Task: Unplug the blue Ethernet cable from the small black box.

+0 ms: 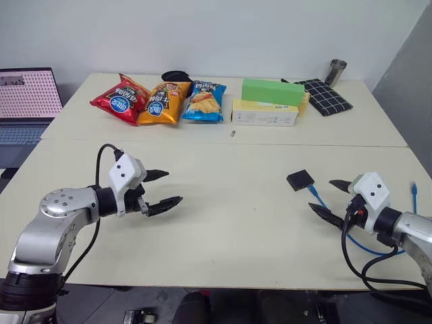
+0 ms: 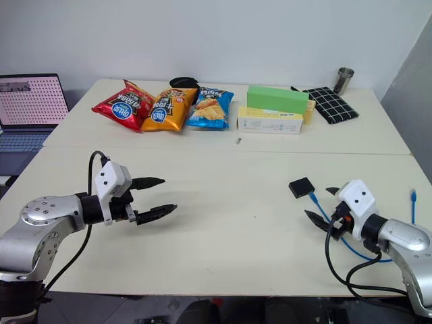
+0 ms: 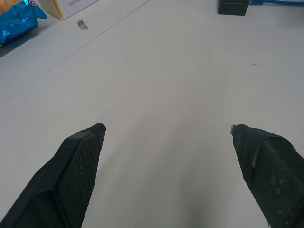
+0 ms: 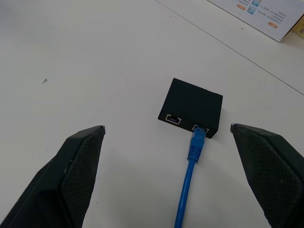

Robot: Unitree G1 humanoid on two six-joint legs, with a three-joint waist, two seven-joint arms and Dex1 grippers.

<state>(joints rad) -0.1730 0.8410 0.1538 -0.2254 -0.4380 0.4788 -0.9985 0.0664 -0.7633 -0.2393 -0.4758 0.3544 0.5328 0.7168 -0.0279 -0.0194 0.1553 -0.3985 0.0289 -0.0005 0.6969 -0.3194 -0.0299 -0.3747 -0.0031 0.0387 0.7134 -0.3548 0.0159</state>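
The small black box (image 4: 192, 109) sits flat on the desk (image 1: 229, 223), at about eleven o'clock from the right gripper (image 1: 332, 199), whose jaws gape wide and empty. The blue Ethernet cable (image 4: 189, 175) is plugged in and runs toward the front right from the box between them. The left gripper (image 1: 162, 189), jaws also spread and empty, hangs well apart, so the right arm looks the natural pick

Left gripper (image 1: 160, 189): fingers spread wide, empty, angled inward. Right gripper (image 1: 332, 199): fingers spread wide, empty, angled inward.
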